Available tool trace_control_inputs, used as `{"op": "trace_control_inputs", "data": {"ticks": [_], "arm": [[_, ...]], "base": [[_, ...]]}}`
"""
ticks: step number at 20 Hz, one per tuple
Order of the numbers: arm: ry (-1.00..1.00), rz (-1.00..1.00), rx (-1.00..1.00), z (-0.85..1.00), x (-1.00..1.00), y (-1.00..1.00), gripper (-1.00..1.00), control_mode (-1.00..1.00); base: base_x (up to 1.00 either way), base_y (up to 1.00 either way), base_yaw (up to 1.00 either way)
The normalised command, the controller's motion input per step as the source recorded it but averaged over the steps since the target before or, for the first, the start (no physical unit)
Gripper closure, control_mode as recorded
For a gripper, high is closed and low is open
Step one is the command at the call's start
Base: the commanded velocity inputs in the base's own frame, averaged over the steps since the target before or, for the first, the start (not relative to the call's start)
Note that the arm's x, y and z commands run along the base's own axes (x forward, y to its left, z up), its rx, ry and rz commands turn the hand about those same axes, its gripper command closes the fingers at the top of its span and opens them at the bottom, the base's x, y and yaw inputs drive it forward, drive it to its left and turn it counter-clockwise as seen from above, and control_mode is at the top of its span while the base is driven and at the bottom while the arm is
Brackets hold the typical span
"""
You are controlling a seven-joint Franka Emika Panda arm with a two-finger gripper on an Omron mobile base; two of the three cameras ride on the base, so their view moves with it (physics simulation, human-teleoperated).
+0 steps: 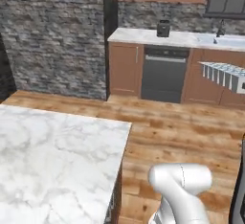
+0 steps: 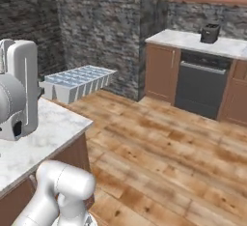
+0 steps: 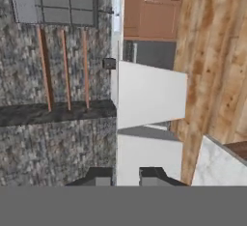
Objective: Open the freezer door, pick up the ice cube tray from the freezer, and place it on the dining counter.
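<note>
A: State the condition of the surface and the room

B: The dining surface [image 1: 52, 161] is a wide white-grey marbled slab over brown wood. The floor [image 2: 173, 157] is warm wood plank. Rough grey stone walls [image 1: 57, 36] enclose the room; brown cabinets flank a dark grey dishwasher [image 1: 163, 73] under a pale counter carrying a small black appliance [image 1: 163, 28].

A: Locate the ice cube tray

B: The ice cube tray [image 2: 79, 82] is a pale blue-white rectangle with a grid of square cells. It is held in the air, just above the corner edge of the surface and over the floor.

A: End effector state?

B: The end effector [image 3: 126, 176] is narrowed, clamped on the tray's edge
</note>
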Motion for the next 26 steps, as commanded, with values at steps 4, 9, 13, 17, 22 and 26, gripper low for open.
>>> {"op": "trace_control_inputs", "data": {"ticks": [4,9,13,17,22,26], "arm": [[0.00,0.00,0.00,0.00,0.00,0.00,1.00,1.00],[0.00,0.00,0.00,0.00,0.00,0.00,1.00,1.00],[0.00,0.00,0.00,0.00,0.00,0.00,1.00,1.00],[0.00,0.00,0.00,0.00,0.00,0.00,1.00,1.00],[0.00,0.00,0.00,0.00,0.00,0.00,1.00,1.00],[0.00,0.00,0.00,0.00,0.00,0.00,1.00,1.00]], "base": [[0.03,0.00,0.85],[0.13,-0.01,0.82],[0.19,0.00,0.84],[0.21,0.00,0.86],[0.20,0.00,0.87],[0.13,0.00,0.86]]}}
